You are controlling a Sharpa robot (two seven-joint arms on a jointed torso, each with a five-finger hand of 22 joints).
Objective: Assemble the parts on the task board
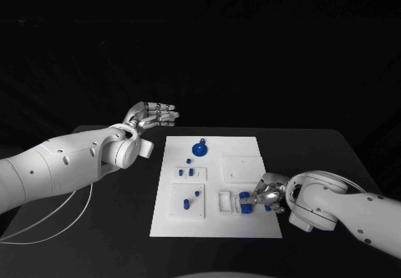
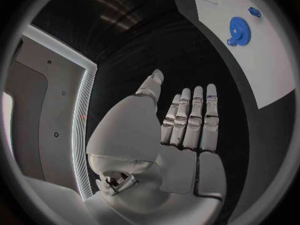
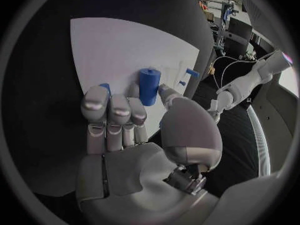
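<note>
White task board lay mid black table. Blue gear sat at the board's far end, with a smaller blue piece just beyond it; small blue pegs stood in the left-middle block, two more in the near-left block. A raised white square block sat just beyond the right hand, nothing between them. Right hand was low over the board's near-right part, fingers curled round a blue cylinder, thumb and fingertips clamped on it; cylinder looked about upright, possibly touching the board, hard to tell. Left hand hung raised off the board's far-left corner over bare table, fingers straight and side by side, thumb out, holding nothing. White cable trailed under the left arm.
</note>
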